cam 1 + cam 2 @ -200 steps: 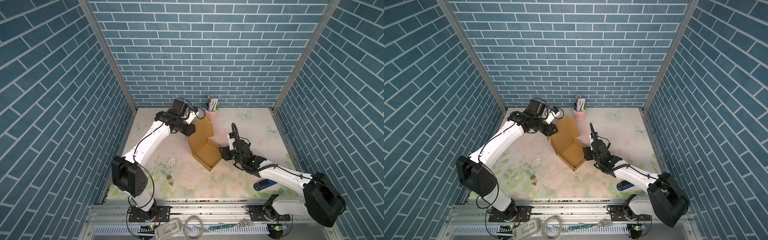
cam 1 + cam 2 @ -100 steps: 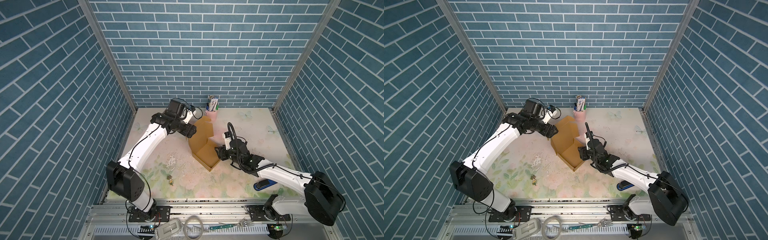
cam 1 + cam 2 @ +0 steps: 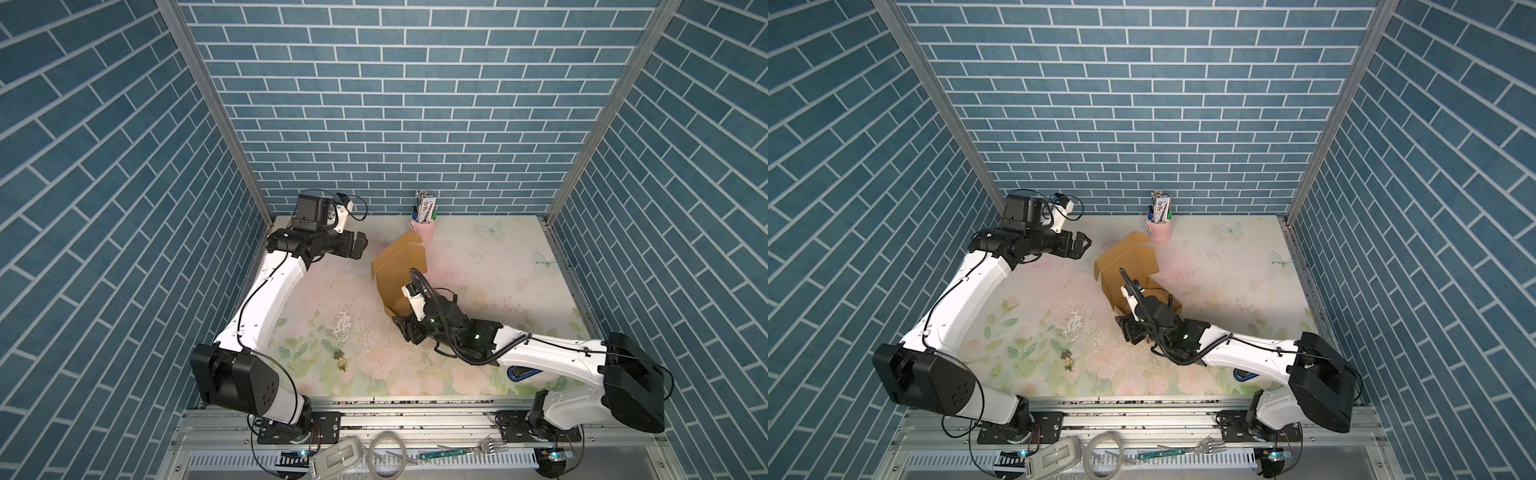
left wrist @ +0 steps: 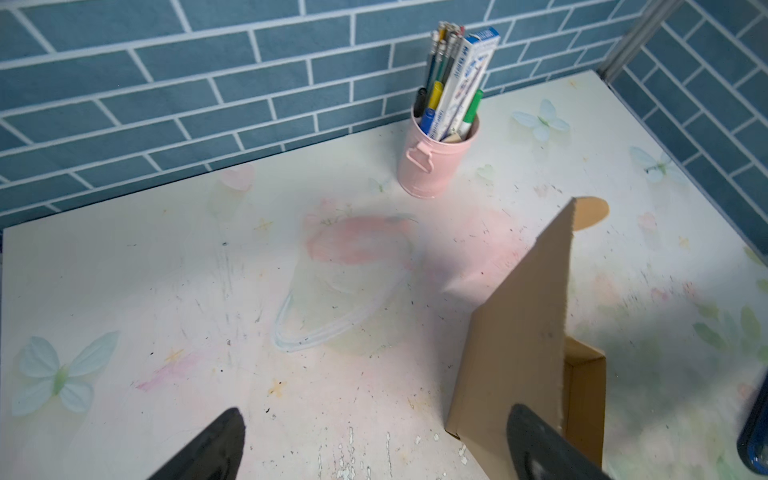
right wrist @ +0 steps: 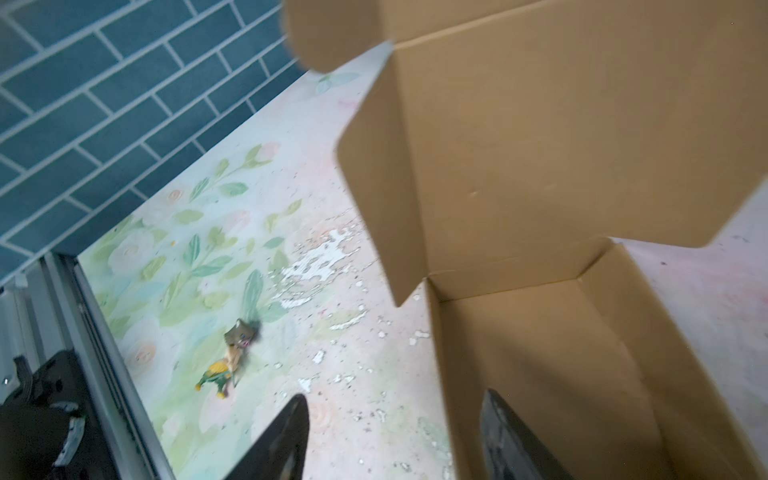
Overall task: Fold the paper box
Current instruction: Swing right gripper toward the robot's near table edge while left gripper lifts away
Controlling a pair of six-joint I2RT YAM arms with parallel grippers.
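paper box (image 3: 399, 270): centre of table (image 3: 478, 257), lid (image 5: 561, 145) raised toward 12 o'clock | left gripper (image 3: 1084, 242): wide open, empty, at box's 10 o'clock | right gripper (image 5: 395, 415): parted, in the air above box's 6 o'clock corner, unclamped | advice: steady wall, press lid down evenly

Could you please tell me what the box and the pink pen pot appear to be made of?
The box looks like plain brown corrugated cardboard, matte: wavy cut edge, crease lines. The pink pen pot seems painted metal, perhaps plastic: smooth, faint sheen, rolled rim, small side handle.
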